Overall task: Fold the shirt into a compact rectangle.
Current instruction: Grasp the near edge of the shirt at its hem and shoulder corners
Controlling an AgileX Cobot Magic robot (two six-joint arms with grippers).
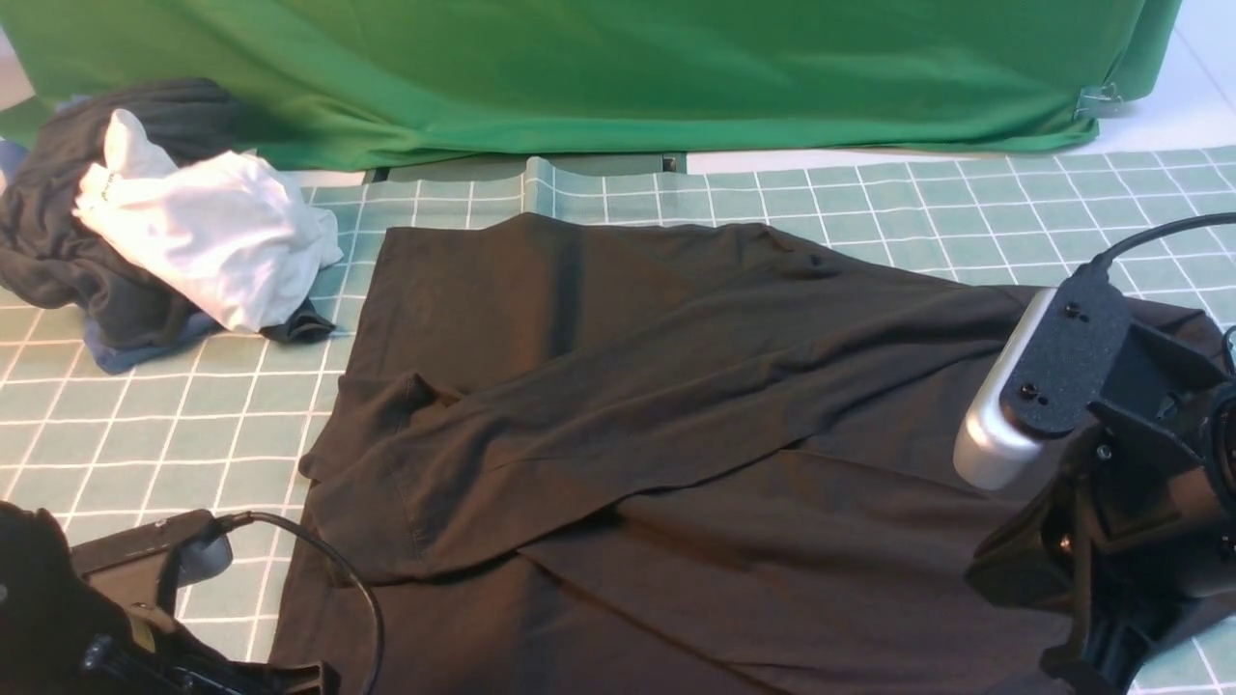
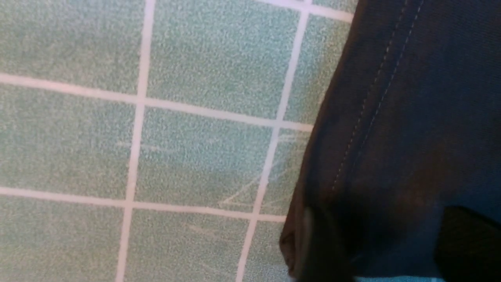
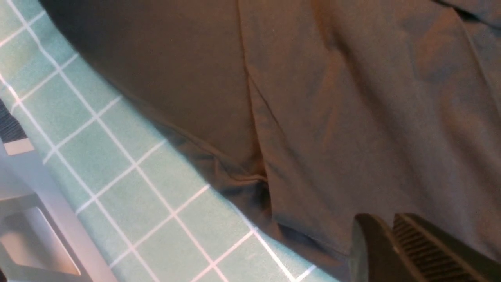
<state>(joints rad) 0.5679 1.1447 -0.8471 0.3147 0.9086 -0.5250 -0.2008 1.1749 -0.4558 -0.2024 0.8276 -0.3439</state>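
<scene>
The black shirt (image 1: 657, 405) lies spread on the green grid mat (image 1: 145, 415), one side folded diagonally across its body. My left arm (image 1: 106, 608) is low at the shirt's near left corner. In the left wrist view, the left gripper (image 2: 387, 250) stands open, its two dark fingers wide apart over the stitched hem of the shirt (image 2: 411, 117). My right arm (image 1: 1110, 454) hangs over the shirt's right side. In the right wrist view, the right gripper (image 3: 385, 221) is shut well above the flat shirt (image 3: 332, 98), with nothing seen between its ribbed fingers.
A crumpled white garment (image 1: 203, 232) lies on a dark clothes bundle (image 1: 48, 251) at the far left. A green backdrop cloth (image 1: 579, 68) hangs along the back. The table's near edge (image 3: 51, 207) shows in the right wrist view.
</scene>
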